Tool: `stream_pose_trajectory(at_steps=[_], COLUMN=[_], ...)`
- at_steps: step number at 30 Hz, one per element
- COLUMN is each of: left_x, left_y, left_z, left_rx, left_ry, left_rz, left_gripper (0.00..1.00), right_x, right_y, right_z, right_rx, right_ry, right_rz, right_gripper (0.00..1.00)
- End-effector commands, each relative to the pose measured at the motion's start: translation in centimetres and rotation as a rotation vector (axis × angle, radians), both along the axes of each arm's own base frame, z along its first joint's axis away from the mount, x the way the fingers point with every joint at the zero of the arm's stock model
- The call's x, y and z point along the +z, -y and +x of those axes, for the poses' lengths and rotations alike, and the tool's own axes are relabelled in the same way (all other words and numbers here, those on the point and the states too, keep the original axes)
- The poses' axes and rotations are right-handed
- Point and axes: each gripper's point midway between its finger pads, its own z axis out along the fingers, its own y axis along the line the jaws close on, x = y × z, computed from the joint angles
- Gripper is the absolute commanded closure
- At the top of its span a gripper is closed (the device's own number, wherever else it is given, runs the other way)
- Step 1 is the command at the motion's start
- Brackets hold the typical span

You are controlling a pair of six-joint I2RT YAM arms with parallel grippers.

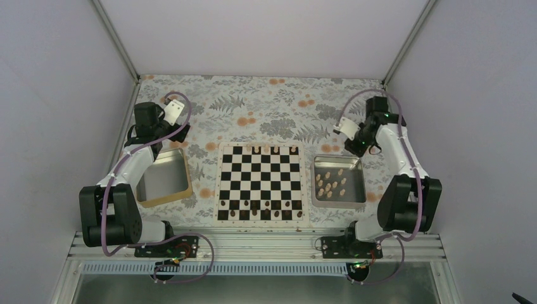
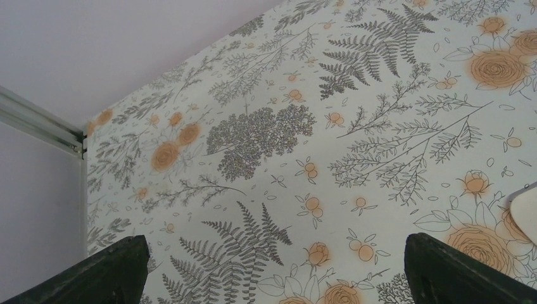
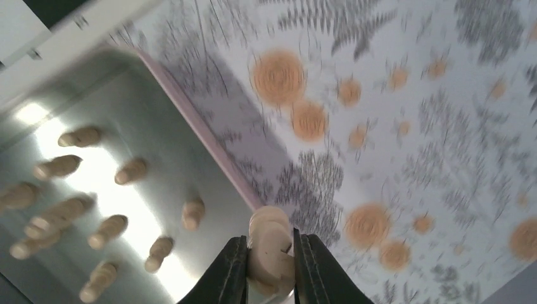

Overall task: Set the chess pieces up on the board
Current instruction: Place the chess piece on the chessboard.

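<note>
The board [image 1: 260, 182] lies mid-table, with several pale chess pieces [image 1: 256, 150] standing on its far row and dark chessmen on its near rows. More pale chess pieces [image 3: 132, 171] lie loose in the steel tray [image 3: 166, 130] to the board's right. My right gripper [image 3: 270, 254] is shut on one pale chess piece [image 3: 268, 233], held just above the tray's far rim. My left gripper [image 2: 272, 272] hangs open over the patterned cloth at the far left, with nothing between its fingers [image 2: 443, 269].
A steel tray with a wooden rim [image 1: 163, 178] sits left of the board, under the left arm. The right tray [image 1: 355, 194] sits close to the board's right edge. Enclosure walls surround the table, and a metal rail runs along the near edge.
</note>
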Motion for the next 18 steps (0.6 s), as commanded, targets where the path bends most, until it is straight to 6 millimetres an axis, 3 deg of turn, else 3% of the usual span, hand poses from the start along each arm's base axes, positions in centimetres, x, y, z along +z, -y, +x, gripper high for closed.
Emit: stream_pose_trajectory(at_steps=[1,7,8,13,18], left_x=[1.6,2.0,2.0,2.0,1.9], left_y=[0.3,0.2,0.2,0.1,0.1], left_z=[0.5,0.4,0.3,0.3,0.3], left_rx=[-0.022,-0.018,-0.016,-0.012,-0.016], left_ry=[0.033,0.044,0.046,0.05,0.048], left_rz=[-0.024,-0.016,-0.014,-0.008,-0.009], left_gripper=[0.0,0.0,0.0,0.0,0.0], right_x=[2.1,2.9,2.2,1.5,-0.3], right_y=[-3.9,-9.6,-10.6,-15.5,-19.9], right_z=[0.9,4.5,4.9,6.2,6.2], right_rx=[0.074,0.163,0.181,0.269,0.356], right_ry=[0.0,0.018,0.0,-0.013,-0.052], right_rz=[0.015,0.027,0.026,0.034,0.028], right_gripper=[0.88,0.86,0.86,0.85,0.84])
